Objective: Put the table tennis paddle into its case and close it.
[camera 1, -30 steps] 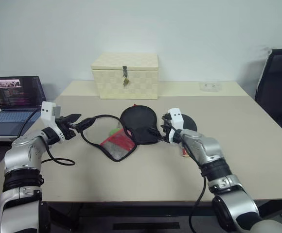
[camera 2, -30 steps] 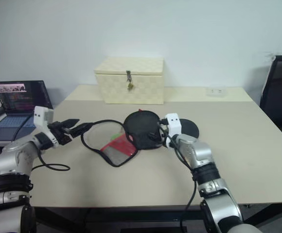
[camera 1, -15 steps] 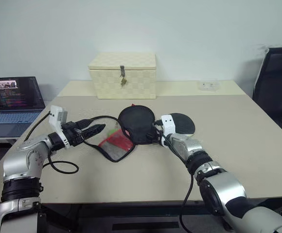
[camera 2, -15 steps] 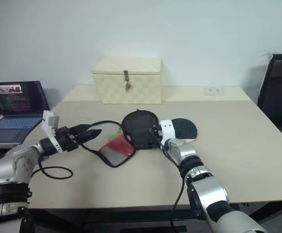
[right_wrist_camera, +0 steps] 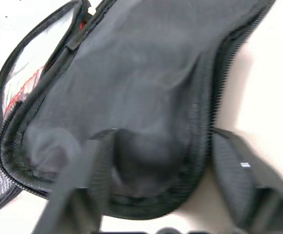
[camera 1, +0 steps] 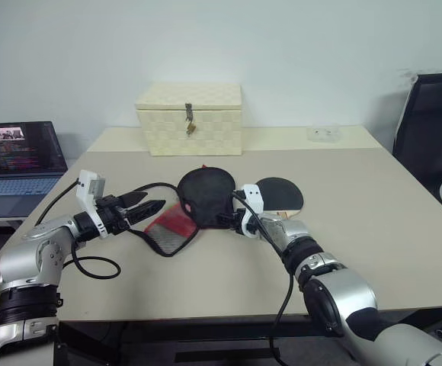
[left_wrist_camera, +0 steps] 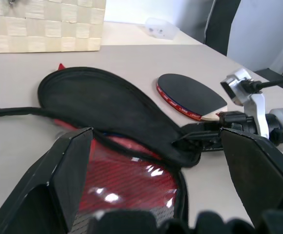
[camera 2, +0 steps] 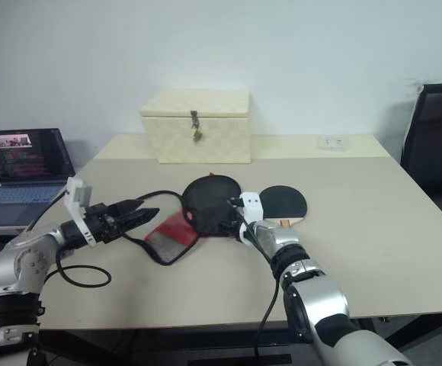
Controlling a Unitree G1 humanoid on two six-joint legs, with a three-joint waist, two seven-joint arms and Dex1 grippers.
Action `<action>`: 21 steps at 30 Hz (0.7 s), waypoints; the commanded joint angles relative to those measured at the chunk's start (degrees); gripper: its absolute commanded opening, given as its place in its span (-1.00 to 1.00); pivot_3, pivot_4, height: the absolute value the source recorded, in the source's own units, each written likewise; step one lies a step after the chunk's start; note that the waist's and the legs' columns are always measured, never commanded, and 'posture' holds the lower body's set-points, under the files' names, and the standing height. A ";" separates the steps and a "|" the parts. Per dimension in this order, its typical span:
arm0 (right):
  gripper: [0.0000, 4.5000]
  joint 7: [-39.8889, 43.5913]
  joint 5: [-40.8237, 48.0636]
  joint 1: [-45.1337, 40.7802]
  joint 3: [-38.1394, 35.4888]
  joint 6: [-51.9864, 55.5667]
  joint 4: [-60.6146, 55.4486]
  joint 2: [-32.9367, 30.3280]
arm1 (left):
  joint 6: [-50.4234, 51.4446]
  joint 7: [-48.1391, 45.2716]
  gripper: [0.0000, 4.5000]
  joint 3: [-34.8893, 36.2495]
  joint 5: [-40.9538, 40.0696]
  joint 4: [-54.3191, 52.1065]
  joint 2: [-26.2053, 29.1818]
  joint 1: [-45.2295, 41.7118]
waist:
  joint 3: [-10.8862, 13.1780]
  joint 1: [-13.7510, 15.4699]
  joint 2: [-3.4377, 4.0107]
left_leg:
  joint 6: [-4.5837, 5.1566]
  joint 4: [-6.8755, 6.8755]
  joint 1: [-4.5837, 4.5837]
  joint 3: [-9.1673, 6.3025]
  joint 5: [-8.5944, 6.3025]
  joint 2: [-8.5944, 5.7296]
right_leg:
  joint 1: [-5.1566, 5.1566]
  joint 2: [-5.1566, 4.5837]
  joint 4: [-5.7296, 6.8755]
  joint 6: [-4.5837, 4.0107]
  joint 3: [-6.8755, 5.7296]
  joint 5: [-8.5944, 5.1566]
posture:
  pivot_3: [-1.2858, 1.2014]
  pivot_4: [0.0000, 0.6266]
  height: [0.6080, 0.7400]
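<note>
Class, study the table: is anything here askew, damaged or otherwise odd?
Nothing is damaged or spilled. The case lies unzipped and flopped open, its rim looped loosely over the table, and the table tennis paddle lies outside it, beside it.

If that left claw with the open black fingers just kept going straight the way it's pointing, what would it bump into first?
Most likely the case: the left gripper points across the table at its open black flap and red panel, lying just ahead. Beyond it lies the table tennis paddle. Exact height is hard to judge.

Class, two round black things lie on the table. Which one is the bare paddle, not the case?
The table tennis paddle, flat beside the case on the robot's right: wooden handle, red edge, no zip.
</note>
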 commanded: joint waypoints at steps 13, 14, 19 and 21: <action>-1.00 -8.33 5.34 0.39 -7.32 2.16 -8.40 1.31 | 1.16 1.45 1.00 -0.54 -1.19 -4.92 0.31 -1.28 | 0.00 0.06 0.00 | 0.00 -0.01 -0.05 -0.01 0.00 -0.01 | -0.02 -0.02 -0.01 0.00 -0.01 0.00 | 0.03 -0.52 1.00; -1.00 -9.10 5.92 1.04 -7.72 3.18 -10.39 1.00 | 1.19 1.39 1.00 -0.78 -1.18 -4.87 0.27 -1.70 | 0.00 0.09 0.00 | 0.00 0.00 -0.05 -0.01 0.00 -0.02 | -0.02 -0.02 -0.01 0.00 0.00 0.00 | 0.03 -0.52 1.00; -1.00 -13.94 8.42 7.27 -9.26 12.02 -25.84 -0.81 | 1.11 0.98 1.00 -2.20 -1.27 -4.44 -0.23 -3.89 | 0.00 0.43 0.00 | 0.00 0.00 -0.08 -0.05 0.00 -0.02 | -0.02 -0.02 -0.02 0.00 -0.03 0.00 | 0.03 -0.52 1.00; -1.00 -16.40 9.67 11.35 -9.53 17.54 -35.06 -1.40 | 0.93 0.68 1.00 -2.89 -1.08 -4.02 -0.50 -4.76 | 0.00 0.54 0.00 | 0.00 0.00 -0.11 -0.06 0.00 -0.03 | -0.02 -0.03 -0.03 0.00 -0.04 0.00 | 0.03 -0.52 1.00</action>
